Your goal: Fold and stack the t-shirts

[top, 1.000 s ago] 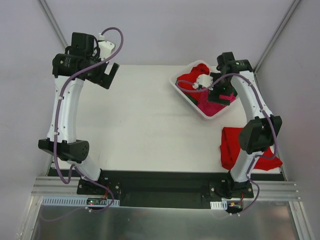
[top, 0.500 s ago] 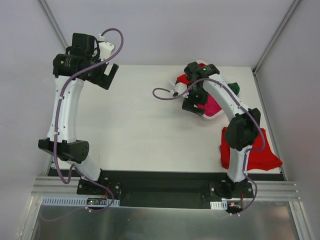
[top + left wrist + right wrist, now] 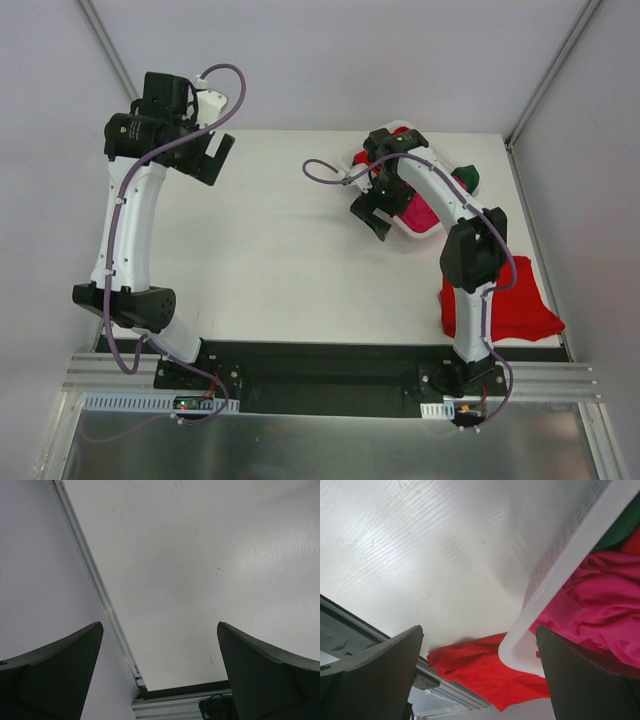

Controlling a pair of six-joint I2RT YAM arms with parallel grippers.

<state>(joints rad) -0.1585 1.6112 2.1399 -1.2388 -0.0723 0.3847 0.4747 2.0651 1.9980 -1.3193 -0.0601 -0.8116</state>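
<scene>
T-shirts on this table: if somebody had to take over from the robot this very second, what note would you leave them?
Left gripper: open, empty, raised over the far left corner of the table.
Right gripper: open, empty, over the table just beside the white basket.
Shirts: a pink shirt and a dark green shirt lie bunched in the basket. A red shirt lies at the table's near right edge, partly hidden from above.
Done: no neat stack shows anywhere.
Left: take shirts from the basket, fold each, stack them.
</scene>
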